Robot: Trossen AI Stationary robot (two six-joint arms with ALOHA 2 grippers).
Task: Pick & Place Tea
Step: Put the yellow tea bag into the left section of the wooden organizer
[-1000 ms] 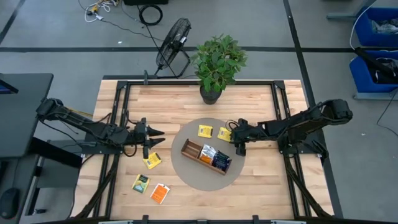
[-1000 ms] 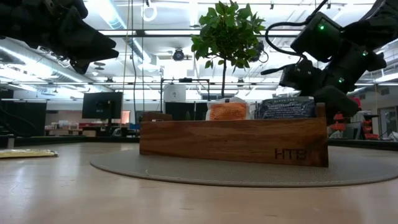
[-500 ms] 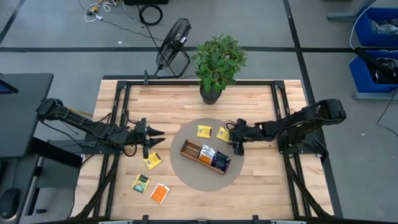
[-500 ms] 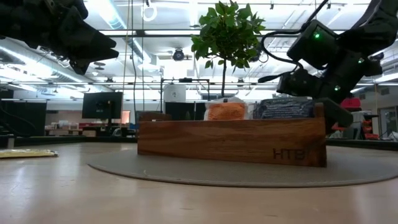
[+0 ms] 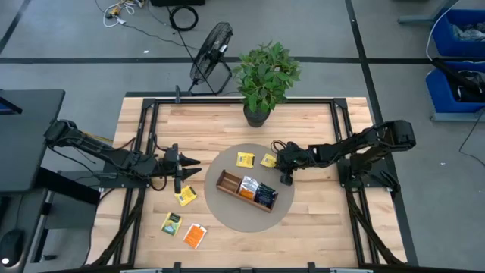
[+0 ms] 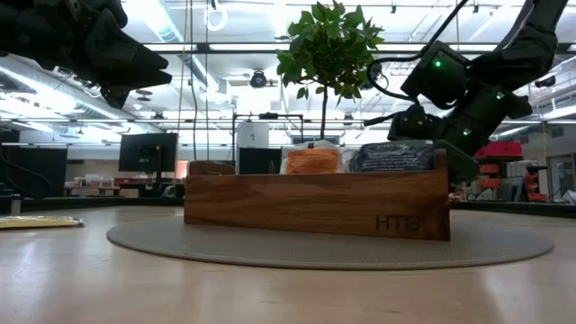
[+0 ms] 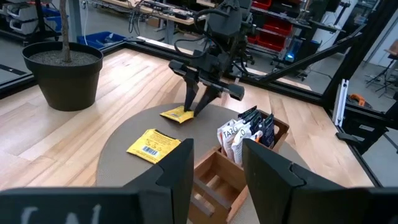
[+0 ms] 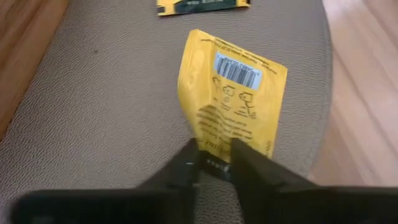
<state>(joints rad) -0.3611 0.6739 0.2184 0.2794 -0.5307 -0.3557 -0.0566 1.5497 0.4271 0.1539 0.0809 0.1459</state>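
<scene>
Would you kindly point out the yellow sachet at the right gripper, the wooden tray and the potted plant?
yellow sachet (image 8: 231,102), right wrist view, middle of its printed face.
right gripper (image 8: 213,163), right wrist view, between the fingertips closing on the sachet's edge.
wooden tray (image 6: 315,203), low view, front wall.
potted plant (image 5: 267,73), high view, leaves.

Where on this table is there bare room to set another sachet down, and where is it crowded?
Free: the bare wood between the plant pot and the table's left edge, and the near right corner beyond the round mat. In the tray, the left compartment looks empty. Crowded: the mat's far side, where the right gripper is closing on a yellow sachet beside another.
</scene>
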